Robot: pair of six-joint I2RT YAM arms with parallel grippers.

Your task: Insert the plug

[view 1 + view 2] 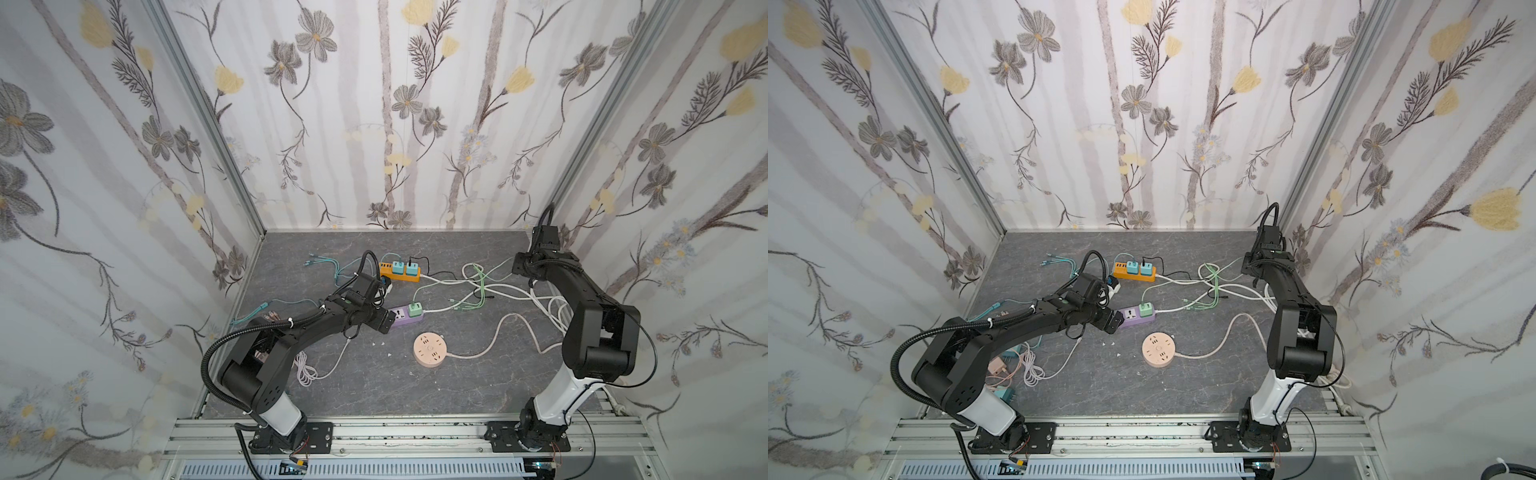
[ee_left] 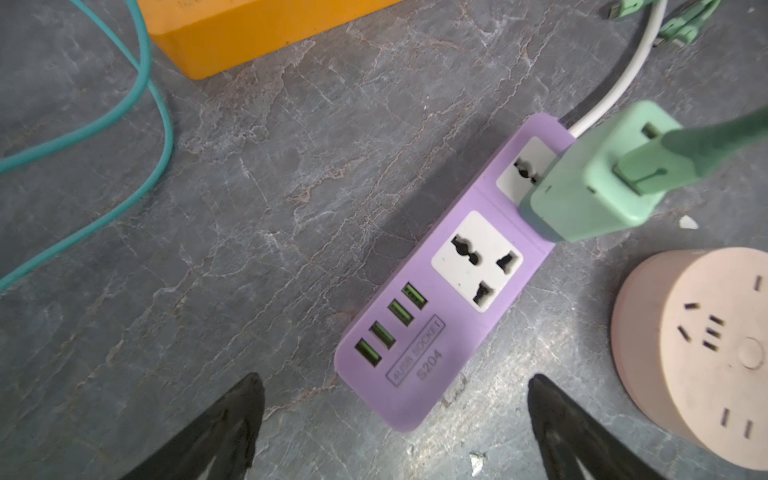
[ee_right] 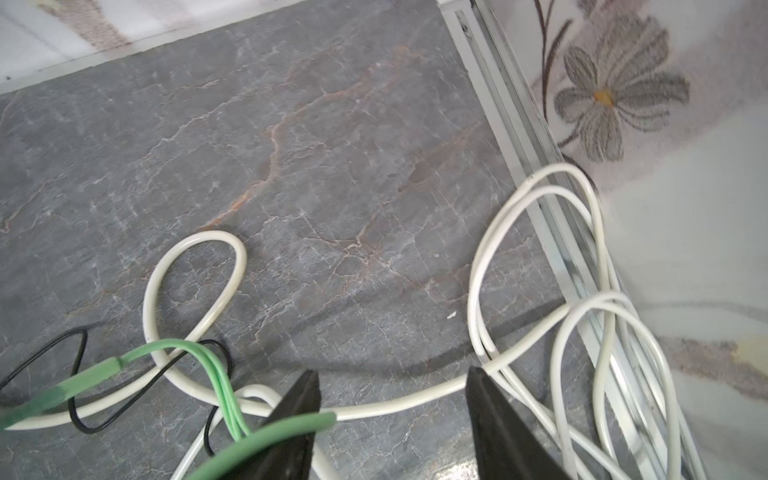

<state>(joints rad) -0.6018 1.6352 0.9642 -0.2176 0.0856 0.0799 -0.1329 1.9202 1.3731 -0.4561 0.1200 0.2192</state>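
Grey stone-look tabletop (image 1: 374,386). Mint-green plug (image 1: 414,308) seated at 3 o'clock end of purple power strip (image 1: 401,319). Left gripper (image 2: 395,376) spread wide, empty, at strip's 9 o'clock. Right gripper (image 3: 392,370) parted, holding nothing.

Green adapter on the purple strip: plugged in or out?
In: the green adapter stands on the end socket of the purple strip, no prongs showing.

Both top views look down from high; wrist cameras hug the tabletop (image 2: 249,208).

The purple power strip (image 2: 453,332) reads "4USB SOCKET" and "S204".
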